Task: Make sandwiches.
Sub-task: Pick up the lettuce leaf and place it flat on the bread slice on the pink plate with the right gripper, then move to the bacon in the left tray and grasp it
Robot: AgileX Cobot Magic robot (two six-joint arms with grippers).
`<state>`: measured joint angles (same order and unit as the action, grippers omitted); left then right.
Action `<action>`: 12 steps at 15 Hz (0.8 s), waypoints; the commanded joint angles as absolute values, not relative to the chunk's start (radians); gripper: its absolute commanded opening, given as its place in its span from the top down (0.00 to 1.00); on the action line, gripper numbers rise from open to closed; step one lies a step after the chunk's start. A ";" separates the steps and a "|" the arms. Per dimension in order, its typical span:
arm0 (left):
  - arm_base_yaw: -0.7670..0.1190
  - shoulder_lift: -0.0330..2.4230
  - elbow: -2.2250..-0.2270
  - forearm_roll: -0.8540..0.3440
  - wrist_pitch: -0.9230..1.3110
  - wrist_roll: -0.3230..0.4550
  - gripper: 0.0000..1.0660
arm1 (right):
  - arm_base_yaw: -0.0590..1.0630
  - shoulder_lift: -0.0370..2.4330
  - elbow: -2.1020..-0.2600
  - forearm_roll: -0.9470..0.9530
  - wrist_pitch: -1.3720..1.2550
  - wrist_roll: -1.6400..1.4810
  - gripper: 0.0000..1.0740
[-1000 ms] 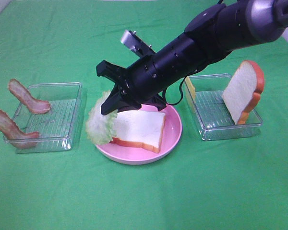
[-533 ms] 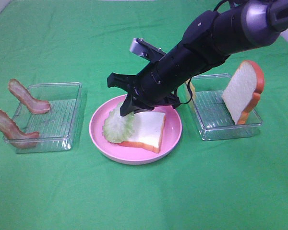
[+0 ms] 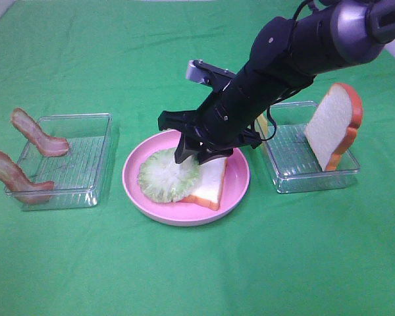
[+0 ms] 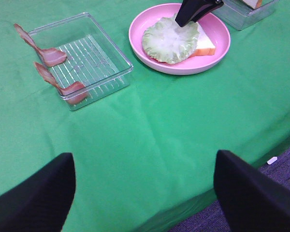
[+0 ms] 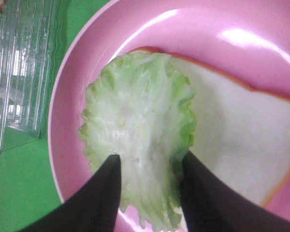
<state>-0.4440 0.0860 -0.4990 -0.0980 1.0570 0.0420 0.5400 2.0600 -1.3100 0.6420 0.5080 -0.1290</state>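
Note:
A round pale green lettuce leaf [image 3: 168, 176] [image 4: 171, 34] [image 5: 135, 130] lies flat on the left half of a white bread slice [image 3: 212, 181] [image 5: 232, 145], both on the pink plate [image 3: 240, 178] [image 5: 183, 29]. My right gripper [image 3: 187, 157] [image 5: 150, 162] hovers right over the leaf. Its fingers stand apart at the leaf's far right edge, open. A second bread slice [image 3: 332, 125] leans upright in the right tray [image 3: 296, 172], with yellow cheese [image 3: 260, 122] at that tray's far left corner. My left gripper [image 4: 145, 159] is open and holds nothing, high over the table's near edge.
Two bacon strips [image 3: 38, 135] [image 3: 13, 176] hang over the left rim of a clear tray [image 3: 85, 164] left of the plate. My right arm [image 3: 296, 52] slants down from the upper right across the right tray. Green cloth [image 3: 197, 263] covers the table.
My right gripper has carried the lettuce rightward from the plate's left rim onto the bread and laid it flat. Its fingers have parted from the leaf.

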 commanded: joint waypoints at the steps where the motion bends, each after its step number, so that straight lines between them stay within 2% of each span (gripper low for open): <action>1: -0.448 0.079 -0.499 -0.099 1.046 0.043 0.29 | 0.540 2.044 -1.310 0.601 0.525 -0.119 0.46; 4: -0.448 0.079 -0.499 -0.099 1.046 0.043 0.29 | 0.540 1.994 -1.310 0.536 0.588 -0.119 0.42; 12: -0.448 0.079 -0.499 -0.099 1.046 0.043 0.29 | 0.540 1.705 -1.310 0.277 0.880 -0.017 0.41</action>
<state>-0.4440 0.0860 -0.4990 -0.0980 1.0570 0.0420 0.5400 1.7200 -1.3100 0.2940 0.8530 -0.0250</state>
